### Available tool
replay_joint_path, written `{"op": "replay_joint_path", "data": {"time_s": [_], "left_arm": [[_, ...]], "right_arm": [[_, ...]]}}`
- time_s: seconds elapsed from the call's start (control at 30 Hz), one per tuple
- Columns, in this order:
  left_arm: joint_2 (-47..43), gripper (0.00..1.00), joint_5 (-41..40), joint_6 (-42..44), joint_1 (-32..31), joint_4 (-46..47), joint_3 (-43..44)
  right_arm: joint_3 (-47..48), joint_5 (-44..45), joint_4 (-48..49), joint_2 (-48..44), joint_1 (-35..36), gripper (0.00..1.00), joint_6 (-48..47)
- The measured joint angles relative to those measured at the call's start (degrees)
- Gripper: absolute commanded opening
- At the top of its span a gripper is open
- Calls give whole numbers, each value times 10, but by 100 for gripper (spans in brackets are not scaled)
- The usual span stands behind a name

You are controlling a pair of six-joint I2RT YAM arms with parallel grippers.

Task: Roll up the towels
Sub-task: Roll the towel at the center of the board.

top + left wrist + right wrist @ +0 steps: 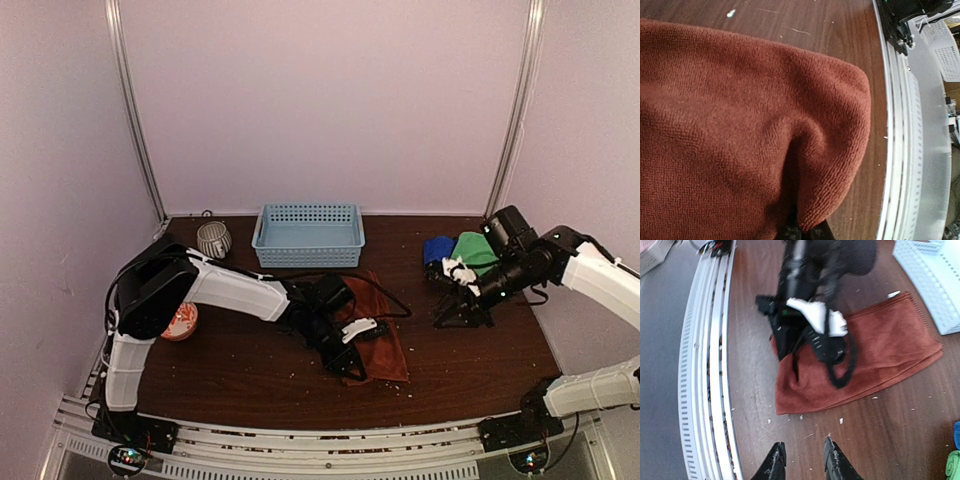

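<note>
Left gripper (806, 232) is closed, pinching a fold at the near end of the red towel (390, 345), which lies flat mid-bench (240, 375). Right gripper (803, 461) is part-open, empty, above bare bench. Towel looks light, limp, grippy: expect bunching, so take it by edge or corner.

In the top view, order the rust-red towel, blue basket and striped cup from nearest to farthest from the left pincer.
1. rust-red towel, under the left pincer.
2. blue basket, behind it.
3. striped cup, far left.
</note>
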Motion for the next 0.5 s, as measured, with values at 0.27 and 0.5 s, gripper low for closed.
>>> {"op": "replay_joint_path", "data": {"time_s": [0.27, 0.5], "left_arm": [[30, 6, 104, -44, 19, -13, 12], [37, 7, 127, -64, 23, -17, 15]], "right_arm": [[-72, 69, 16, -1, 158, 38, -20], [-99, 191, 144, 93, 266, 43, 45]]}}
